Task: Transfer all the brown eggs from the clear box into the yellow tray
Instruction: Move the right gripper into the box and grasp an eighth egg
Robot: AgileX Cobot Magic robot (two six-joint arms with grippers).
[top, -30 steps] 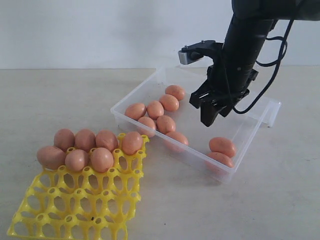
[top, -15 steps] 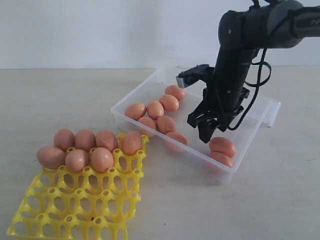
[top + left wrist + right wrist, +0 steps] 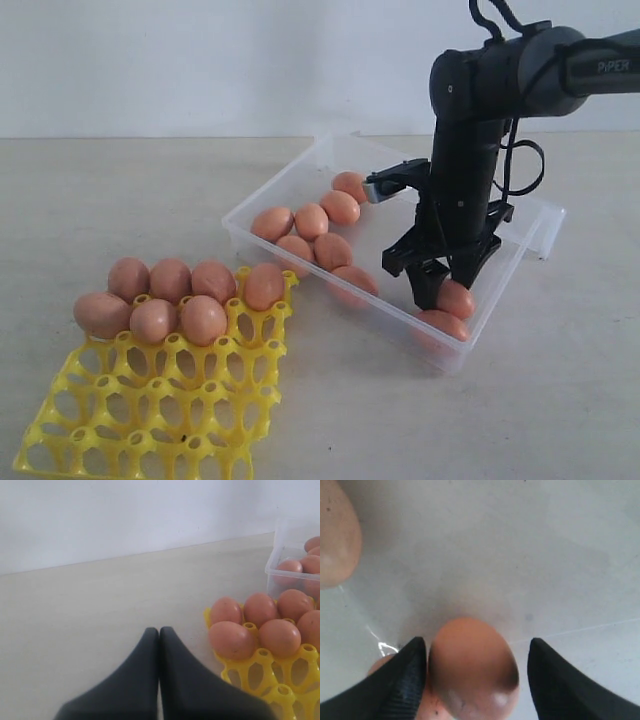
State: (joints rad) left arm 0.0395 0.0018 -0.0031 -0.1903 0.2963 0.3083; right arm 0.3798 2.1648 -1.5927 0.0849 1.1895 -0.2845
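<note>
From here I put the job a little under half done. The clear box [image 3: 275, 178] has nine brown eggs [image 3: 311, 219] in it: seven bunched toward its left half and two near its right front corner. The yellow tray [image 3: 160, 410], just in front and to the left of the box, carries seven eggs along its far rows, and the nearer cups are bare. My right gripper [image 3: 443, 288] is down inside the box with its jaws apart, straddling the upper of the corner pair, the target egg [image 3: 472, 670]. One finger sits just beside the shell and the other stands clear, so nothing is clamped yet. The left gripper [image 3: 159, 635] waits by the tray's corner with its jaws pressed together, holding nothing. Compared with a second ago, the right arm has dropped from above the middle of the box and swung toward that corner, and its jaws now stand a bit wider. The egg counts are unchanged.
</note>
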